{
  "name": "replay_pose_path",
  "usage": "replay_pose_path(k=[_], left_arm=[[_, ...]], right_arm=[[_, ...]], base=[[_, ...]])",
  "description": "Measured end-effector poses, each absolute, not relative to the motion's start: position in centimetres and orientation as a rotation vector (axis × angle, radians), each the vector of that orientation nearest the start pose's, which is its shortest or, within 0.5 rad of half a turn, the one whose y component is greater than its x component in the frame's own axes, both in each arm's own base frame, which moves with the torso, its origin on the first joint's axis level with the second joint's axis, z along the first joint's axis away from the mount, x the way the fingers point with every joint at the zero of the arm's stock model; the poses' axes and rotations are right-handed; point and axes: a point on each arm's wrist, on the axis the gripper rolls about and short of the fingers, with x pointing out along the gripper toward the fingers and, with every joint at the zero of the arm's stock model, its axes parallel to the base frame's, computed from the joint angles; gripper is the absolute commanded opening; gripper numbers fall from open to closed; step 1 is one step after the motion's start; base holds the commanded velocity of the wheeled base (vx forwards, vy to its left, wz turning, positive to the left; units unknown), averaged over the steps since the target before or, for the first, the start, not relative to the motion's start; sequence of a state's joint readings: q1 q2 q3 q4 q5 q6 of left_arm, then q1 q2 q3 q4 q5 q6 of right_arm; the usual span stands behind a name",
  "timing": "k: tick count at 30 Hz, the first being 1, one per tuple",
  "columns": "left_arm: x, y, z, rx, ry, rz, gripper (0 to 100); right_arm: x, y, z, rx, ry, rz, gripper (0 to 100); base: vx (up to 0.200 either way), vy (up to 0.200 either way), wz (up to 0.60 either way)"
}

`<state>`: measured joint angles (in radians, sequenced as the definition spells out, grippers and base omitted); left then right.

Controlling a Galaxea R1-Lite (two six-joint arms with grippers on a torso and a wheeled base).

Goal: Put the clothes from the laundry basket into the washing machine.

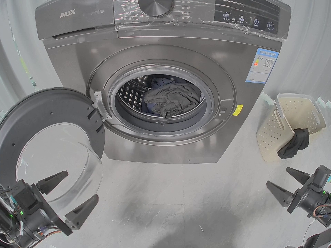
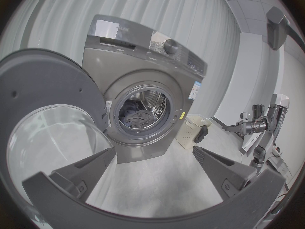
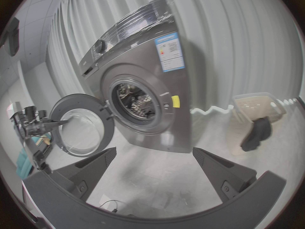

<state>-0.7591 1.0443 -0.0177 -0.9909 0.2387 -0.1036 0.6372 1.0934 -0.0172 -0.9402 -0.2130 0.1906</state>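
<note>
A grey front-loading washing machine (image 1: 162,83) stands ahead with its round door (image 1: 51,135) swung open to the left. Grey and blue clothes (image 1: 170,99) lie inside the drum. To the right on the floor sits a cream laundry basket (image 1: 291,124), and a black garment (image 1: 294,143) hangs over its front rim. My left gripper (image 1: 77,190) is open and empty, low at the left in front of the door. Just as empty, my right gripper (image 1: 282,181) stands open low at the right, below the basket. The basket (image 3: 254,112) and black garment (image 3: 257,134) also show in the right wrist view.
Pale grey floor (image 1: 179,197) stretches between the grippers and the machine. White curtains (image 2: 178,26) hang behind the machine. The open door's glass bowl (image 1: 62,162) juts out close to my left gripper.
</note>
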Motion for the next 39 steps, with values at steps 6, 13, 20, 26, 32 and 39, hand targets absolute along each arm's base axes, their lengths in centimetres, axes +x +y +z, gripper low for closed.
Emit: replay_pose_path(k=[6,13,20,26,32,39], left_arm=[[6.7,-4.8,14.5,-0.081,0.049,-0.451,100],[4.3,-2.4,13.7,-0.109,0.044,-0.400,100],[1.5,-0.5,12.2,-0.127,0.017,-0.390,100],[-0.5,0.2,10.4,-0.135,0.006,-0.321,100],[-1.3,0.3,9.7,-0.112,-0.025,-0.191,100],[-2.0,0.0,8.8,-0.043,-0.027,-0.092,100]], right_arm=[[7.7,4.1,13.1,0.113,0.189,0.324,100],[5.4,1.8,13.0,0.101,0.132,0.207,100],[2.8,0.5,12.0,0.058,0.092,0.133,100],[0.6,-0.1,10.3,0.033,0.115,0.096,100],[-0.8,-0.4,9.0,0.033,0.098,0.056,100],[-1.4,-0.4,8.9,0.034,0.028,0.024,100]], base=[[-0.033,0.000,0.00],[0.000,0.000,0.00],[0.000,0.000,0.00],[0.000,0.000,0.00],[0.000,0.000,0.00],[0.000,0.000,0.00]])
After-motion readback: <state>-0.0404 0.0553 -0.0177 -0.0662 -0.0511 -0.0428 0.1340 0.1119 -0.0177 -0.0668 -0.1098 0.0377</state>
